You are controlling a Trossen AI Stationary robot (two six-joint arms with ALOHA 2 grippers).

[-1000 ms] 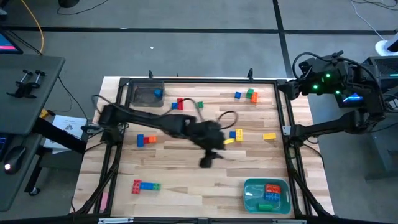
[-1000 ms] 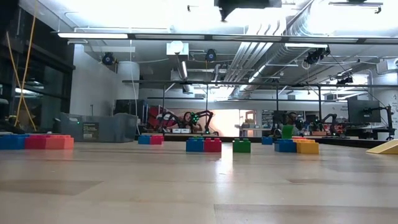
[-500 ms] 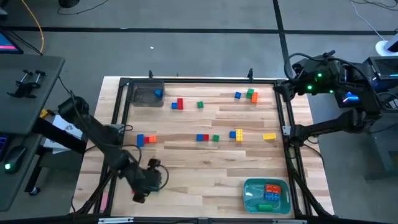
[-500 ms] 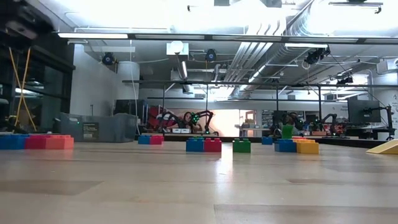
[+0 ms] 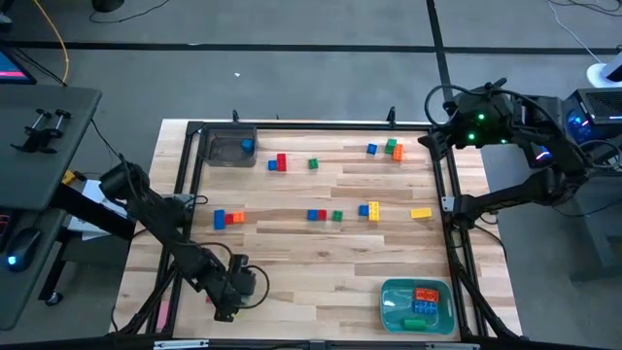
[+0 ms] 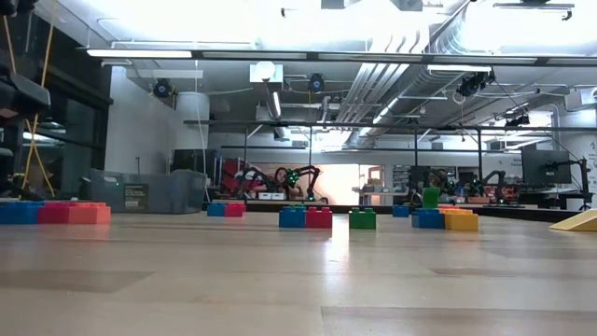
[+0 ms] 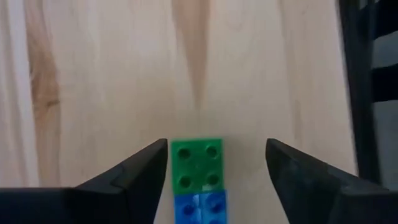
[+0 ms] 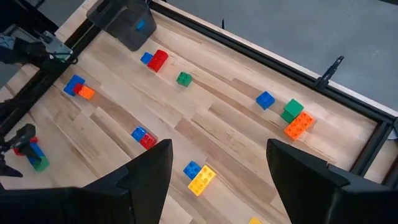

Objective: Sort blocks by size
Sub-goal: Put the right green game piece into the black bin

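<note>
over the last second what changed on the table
The left arm swung from the middle of the table to its near left corner, and the left gripper now hangs open over the red, blue and green block row, fingers either side of it, not gripping. The right gripper edged slightly inward at the far right corner, open. The blocks, the grey bin and the teal bin stayed put.

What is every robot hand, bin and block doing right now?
left gripper: open, fingers either side of a green block joined to a blue one.
right gripper: open, raised beyond the table's far right corner.
grey bin: holds one blue block.
teal bin: holds several blocks.
</note>
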